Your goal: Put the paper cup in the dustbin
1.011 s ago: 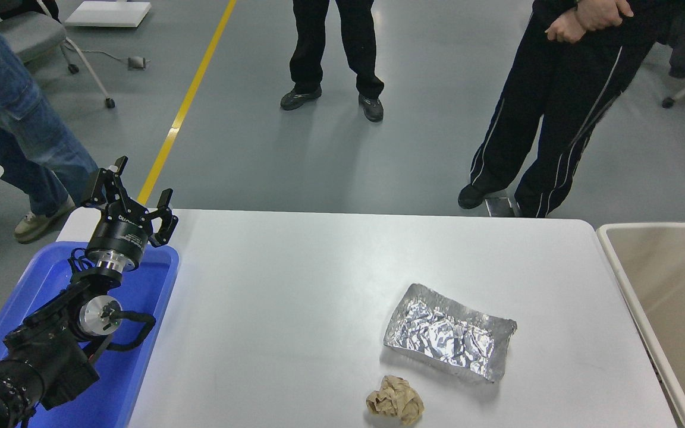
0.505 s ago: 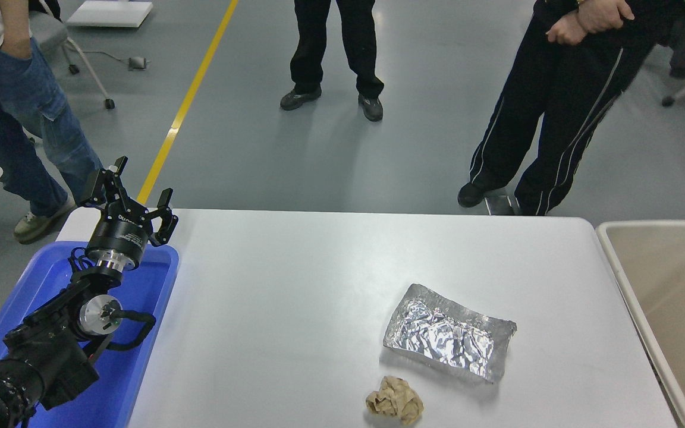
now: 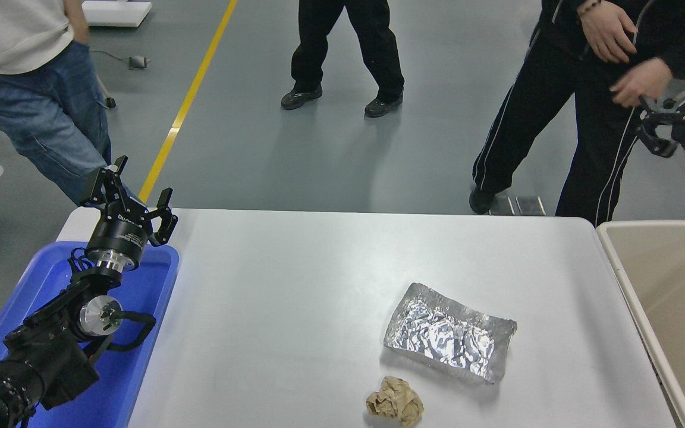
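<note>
The paper cup is not in sight anywhere on the table or in the grippers. The dustbin (image 3: 616, 261), beige with a pale rim, stands against the table's right end; the part of its inside that shows is bare. My right gripper (image 3: 678, 89) comes in at the upper right edge, high above the bin's far end, with its fingers spread and no cup visible between them. My left gripper (image 3: 134, 190) is parked open and empty at the lower left, over the blue bin.
A crinkled silver foil packet (image 3: 449, 331) and a crumpled brown paper ball (image 3: 395, 401) lie on the white table (image 3: 295, 309). A blue bin (image 3: 140, 333) stands at the left end. Three people stand beyond the far edge; one person's hand (image 3: 637, 89) is close to my right gripper.
My right gripper has come into view at the upper right edge. The people have shifted their stance, and the person at right has unclasped both hands. The left arm has not moved.
</note>
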Controlling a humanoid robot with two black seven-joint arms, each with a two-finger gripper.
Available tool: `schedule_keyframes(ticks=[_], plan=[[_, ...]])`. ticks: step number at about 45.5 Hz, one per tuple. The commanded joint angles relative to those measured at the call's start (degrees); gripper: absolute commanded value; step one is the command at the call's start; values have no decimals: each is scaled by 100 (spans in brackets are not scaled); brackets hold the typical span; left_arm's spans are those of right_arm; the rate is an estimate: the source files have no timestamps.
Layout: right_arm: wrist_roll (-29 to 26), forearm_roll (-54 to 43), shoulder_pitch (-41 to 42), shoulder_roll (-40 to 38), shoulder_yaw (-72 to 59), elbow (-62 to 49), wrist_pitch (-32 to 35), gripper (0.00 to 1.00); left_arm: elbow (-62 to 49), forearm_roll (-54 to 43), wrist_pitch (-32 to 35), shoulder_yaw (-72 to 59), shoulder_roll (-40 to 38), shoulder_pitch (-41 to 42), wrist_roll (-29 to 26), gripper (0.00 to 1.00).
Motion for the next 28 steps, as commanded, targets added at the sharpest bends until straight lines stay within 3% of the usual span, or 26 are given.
schedule_keyframes(ticks=[1, 28], plan=[[489, 34, -813, 689, 201, 62, 23, 99, 0, 0, 0, 0, 0, 0, 0, 100], [525, -63, -1129, 979, 174, 27, 23, 99, 0, 0, 0, 0, 0, 0, 0, 100]])
